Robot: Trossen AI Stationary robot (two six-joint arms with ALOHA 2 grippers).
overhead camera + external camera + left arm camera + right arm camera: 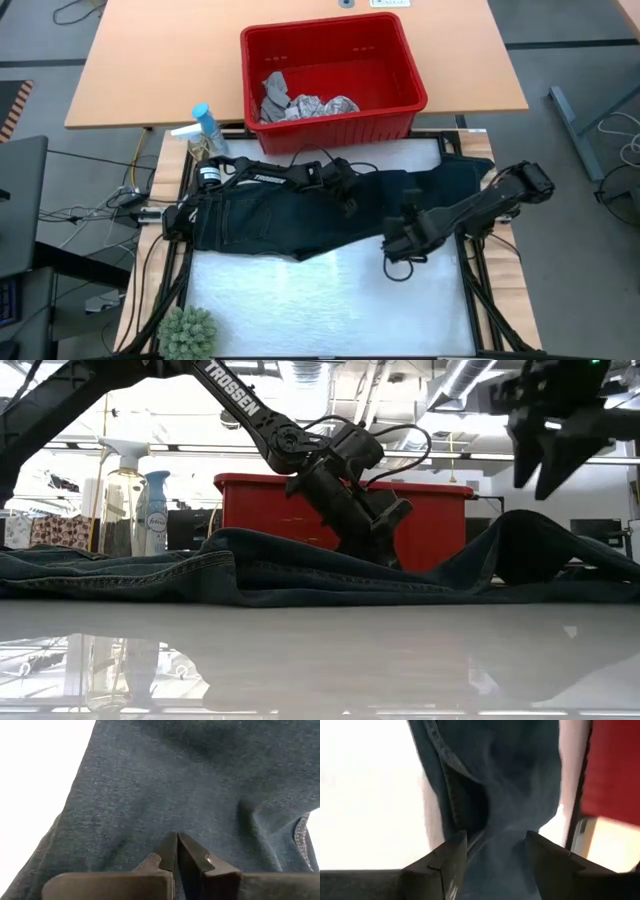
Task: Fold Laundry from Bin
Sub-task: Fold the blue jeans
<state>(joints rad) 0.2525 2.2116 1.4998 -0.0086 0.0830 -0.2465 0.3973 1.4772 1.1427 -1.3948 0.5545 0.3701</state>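
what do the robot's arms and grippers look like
Both arms are dark, near black, built from slim jointed links. The left arm carries white TROSSEN lettering along one link, and thin black cables loop loosely around its wrist. The right arm has a blocky joint housing, with a black cable loop hanging under its wrist. Each gripper has two flat, dark, wedge-shaped fingers.

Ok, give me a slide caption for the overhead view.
Dark trousers spread on the white table before the red bin; left gripper shut on them, right gripper open above.
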